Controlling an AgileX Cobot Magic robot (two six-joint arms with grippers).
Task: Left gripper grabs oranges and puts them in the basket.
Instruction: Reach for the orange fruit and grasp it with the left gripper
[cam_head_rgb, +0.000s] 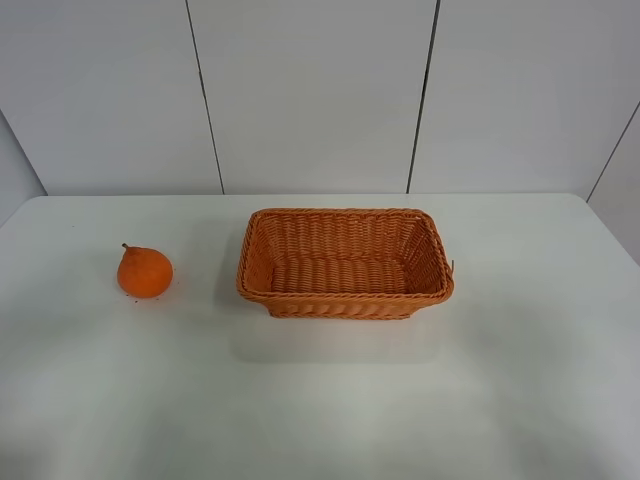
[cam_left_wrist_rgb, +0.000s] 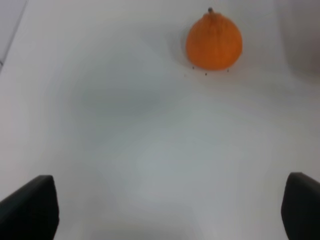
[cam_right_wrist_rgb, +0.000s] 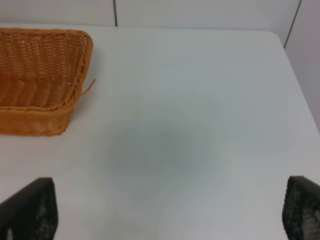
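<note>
The orange (cam_head_rgb: 145, 271) sits upright on the white table at the left, stem up. The wicker basket (cam_head_rgb: 345, 298) stands at the table's middle and holds nothing. Neither arm shows in the exterior high view. In the left wrist view the orange (cam_left_wrist_rgb: 214, 41) lies well ahead of my left gripper (cam_left_wrist_rgb: 170, 210), whose two black fingertips (cam_left_wrist_rgb: 30, 207) stand wide apart with nothing between them. In the right wrist view my right gripper (cam_right_wrist_rgb: 170, 210) is open and empty over bare table, with the basket's right end (cam_right_wrist_rgb: 40, 120) ahead of it to one side.
The white table (cam_head_rgb: 520, 380) ends at a pale panelled wall (cam_head_rgb: 310, 90) behind the basket. A loose wicker strand (cam_right_wrist_rgb: 89, 86) sticks out of the basket's right end.
</note>
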